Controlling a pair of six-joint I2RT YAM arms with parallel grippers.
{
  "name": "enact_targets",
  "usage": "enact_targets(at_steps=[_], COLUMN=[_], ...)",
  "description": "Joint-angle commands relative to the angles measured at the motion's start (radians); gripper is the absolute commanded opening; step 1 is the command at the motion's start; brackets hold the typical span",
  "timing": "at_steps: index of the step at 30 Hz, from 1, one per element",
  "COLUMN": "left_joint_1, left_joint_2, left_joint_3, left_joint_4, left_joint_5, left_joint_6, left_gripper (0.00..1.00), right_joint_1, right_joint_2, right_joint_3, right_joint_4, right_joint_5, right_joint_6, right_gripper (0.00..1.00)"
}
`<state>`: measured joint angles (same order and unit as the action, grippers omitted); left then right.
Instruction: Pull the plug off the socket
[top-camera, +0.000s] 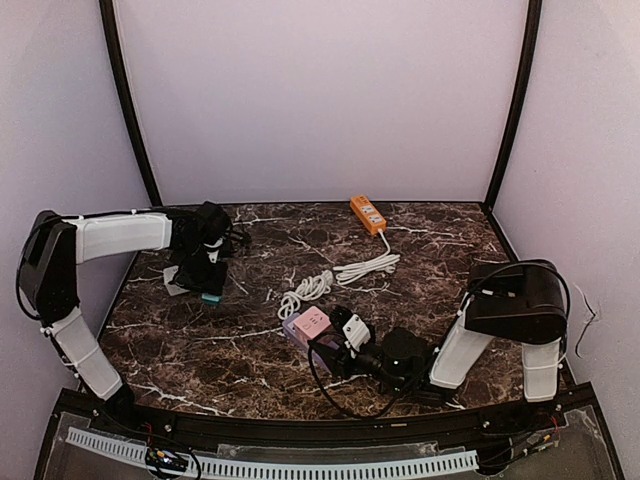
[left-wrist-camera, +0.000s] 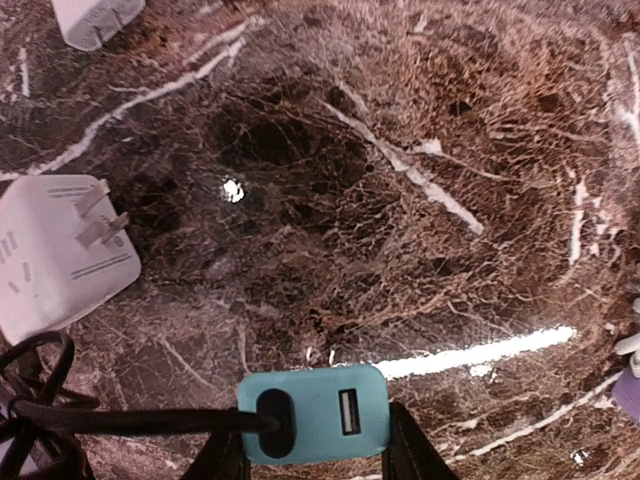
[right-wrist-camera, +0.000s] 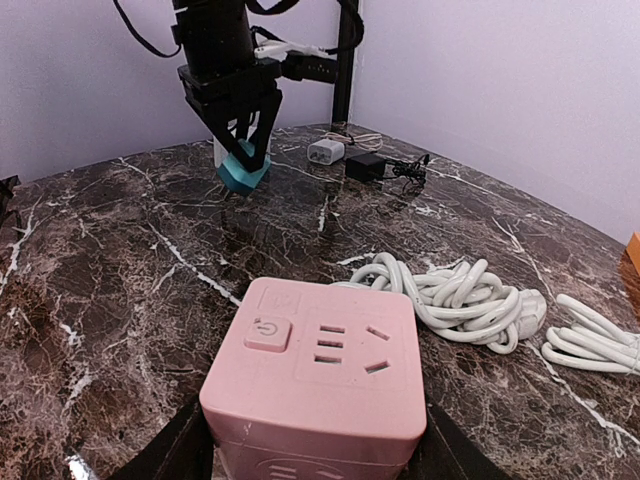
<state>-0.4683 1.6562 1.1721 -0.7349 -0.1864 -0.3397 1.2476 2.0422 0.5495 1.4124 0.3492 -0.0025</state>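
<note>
The left hand (left-wrist-camera: 315, 455) is clamped on the teal plug (left-wrist-camera: 315, 413), a finger on each side, USB face toward the wrist cam. The right hand (right-wrist-camera: 315, 455) is clamped on the pink socket cube (right-wrist-camera: 320, 375), one finger down each flank. Status: plug and cube are well apart, and the socket face in the right wrist view shows bare slots with nothing seated, so I'd call the pull itself done. What's left, if anything, is setting both down and letting go. Pose: the left arm is folded out to the far left of the bench (top-camera: 450, 250), wrist pointing nearly straight down, plug low over the surface; I can't tell whether it touches. The right arm is doubled back at the elbow and reaches left along the near edge, hand low and almost level, cube sitting on a purple block near centre. Near the left hand: a white charger (left-wrist-camera: 60, 255), prongs showing, lies near the plug, and a second white charger (left-wrist-camera: 95, 18) sits further off. Past the cube: a coiled white cord (right-wrist-camera: 460, 300), and an orange power strip (top-camera: 367, 213) at the back edge.
</note>
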Motion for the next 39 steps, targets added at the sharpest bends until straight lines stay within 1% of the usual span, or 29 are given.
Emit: enact_targets(at_steps=[1, 5, 12, 14, 15, 18, 19, 20, 24, 27, 29, 30, 32, 33, 34, 36, 38, 39], left_joint_1=[0.02, 0.039, 0.043, 0.045, 0.046, 0.046, 0.046, 0.046, 0.046, 0.046, 0.046, 0.043, 0.036, 0.033, 0.023, 0.004, -0.02, -0.031], left_joint_2=[0.063, 0.134, 0.243, 0.264, 0.272, 0.275, 0.274, 0.272, 0.22, 0.177, 0.136, 0.101, 0.044, 0.022, -0.018, -0.077, -0.128, -0.156], left_joint_3=[0.054, 0.094, 0.165, 0.183, 0.189, 0.196, 0.202, 0.204, 0.191, 0.177, 0.166, 0.154, 0.134, 0.126, 0.108, 0.079, 0.051, 0.029], left_joint_4=[-0.014, 0.002, 0.022, 0.02, 0.022, 0.031, 0.03, 0.03, 0.058, 0.069, 0.081, 0.094, 0.116, 0.124, 0.142, 0.165, 0.189, 0.206], left_joint_5=[0.024, 0.038, 0.054, 0.057, 0.058, 0.069, 0.069, 0.072, 0.105, 0.104, 0.105, 0.113, 0.121, 0.121, 0.12, 0.122, 0.136, 0.141], left_joint_6=[0.042, 0.065, 0.093, 0.095, 0.095, 0.097, 0.097, 0.095, 0.087, 0.079, 0.075, 0.074, 0.073, 0.077, 0.079, 0.081, 0.085, 0.089], left_gripper=[0.03, 0.03, 0.14, 0.21, 0.27, 0.36, 0.42, 0.45, 0.63, 0.68, 0.7, 0.75, 0.81, 0.83, 0.88, 0.97, 0.99, 0.99], right_joint_1=[-0.011, -0.011, -0.012, -0.012, -0.012, -0.012, -0.012, -0.012, -0.012, -0.011, -0.011, -0.011, -0.012, -0.011, -0.011, -0.01, -0.006, -0.003], right_joint_2=[0.014, 0.016, 0.016, 0.015, 0.016, 0.016, 0.016, 0.016, 0.014, 0.015, 0.012, 0.009, 0.001, -0.007, -0.02, -0.049, -0.073, -0.085], right_joint_3=[-0.009, -0.006, -0.004, -0.004, -0.004, -0.005, -0.005, -0.005, -0.003, -0.002, -0.003, -0.005, -0.011, -0.012, -0.011, -0.015, -0.021, -0.022], right_joint_4=[-0.045, -0.047, -0.05, -0.05, -0.05, -0.05, -0.05, -0.05, -0.051, -0.05, -0.048, -0.046, -0.043, -0.046, -0.061, -0.087, -0.1, -0.107], right_joint_5=[0.023, 0.019, 0.024, 0.026, 0.026, 0.025, 0.026, 0.028, 0.03, 0.036, 0.041, 0.044, 0.046, 0.044, 0.04, 0.037, 0.037, 0.037], right_joint_6=[0.002, 0.002, 0.002, 0.002, 0.002, 0.002, 0.002, 0.002, 0.002, 0.002, 0.002, 0.002, 0.002, 0.002, 0.002, 0.025, 0.022, 0.019], right_gripper=[0.23, 0.23, 0.23, 0.23, 0.23, 0.24, 0.25, 0.25, 0.27, 0.32, 0.38, 0.44, 0.61, 0.7, 0.77, 0.84, 0.91, 0.97])
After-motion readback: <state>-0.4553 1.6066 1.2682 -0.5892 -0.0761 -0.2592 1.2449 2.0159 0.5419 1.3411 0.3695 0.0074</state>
